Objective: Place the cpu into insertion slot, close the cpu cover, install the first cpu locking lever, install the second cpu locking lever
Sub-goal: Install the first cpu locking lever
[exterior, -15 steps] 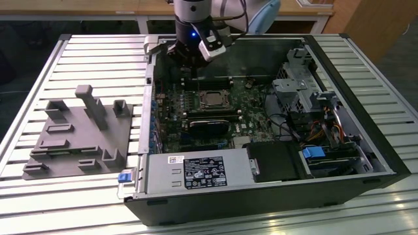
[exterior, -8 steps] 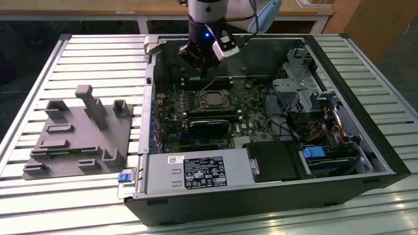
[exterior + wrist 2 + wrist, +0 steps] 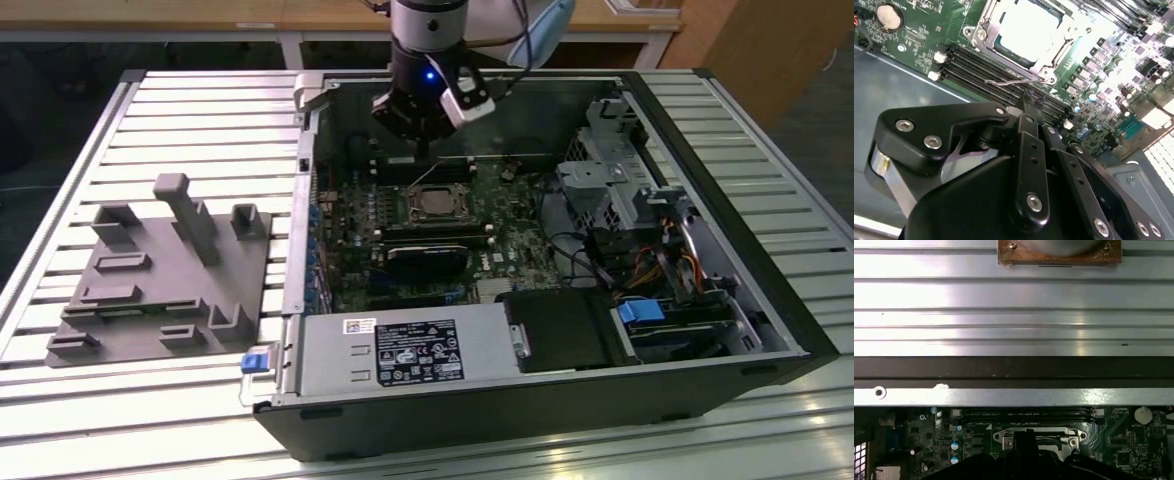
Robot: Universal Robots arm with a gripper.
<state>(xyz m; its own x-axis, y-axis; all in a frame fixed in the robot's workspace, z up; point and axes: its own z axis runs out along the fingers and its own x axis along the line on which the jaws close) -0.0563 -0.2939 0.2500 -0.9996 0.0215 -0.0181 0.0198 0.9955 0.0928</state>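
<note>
Second wrist view: hand (image 3: 1030, 96) near lever (image 3: 1014, 80) (cpu cover (image 3: 985, 30) apparently down).

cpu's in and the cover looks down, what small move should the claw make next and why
Probably ease the shut claw down onto the thin wire lever just ahead of its tip: the cpu sits under the cpu cover, yet that lever seems unlatched beside the memory slots.

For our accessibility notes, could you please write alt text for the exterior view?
A robot arm's gripper hangs inside an open computer case, close to the silvery cpu cover on the green motherboard. The case lies on a slatted metal table, with a grey moulded fixture at the exterior view's left.
</note>
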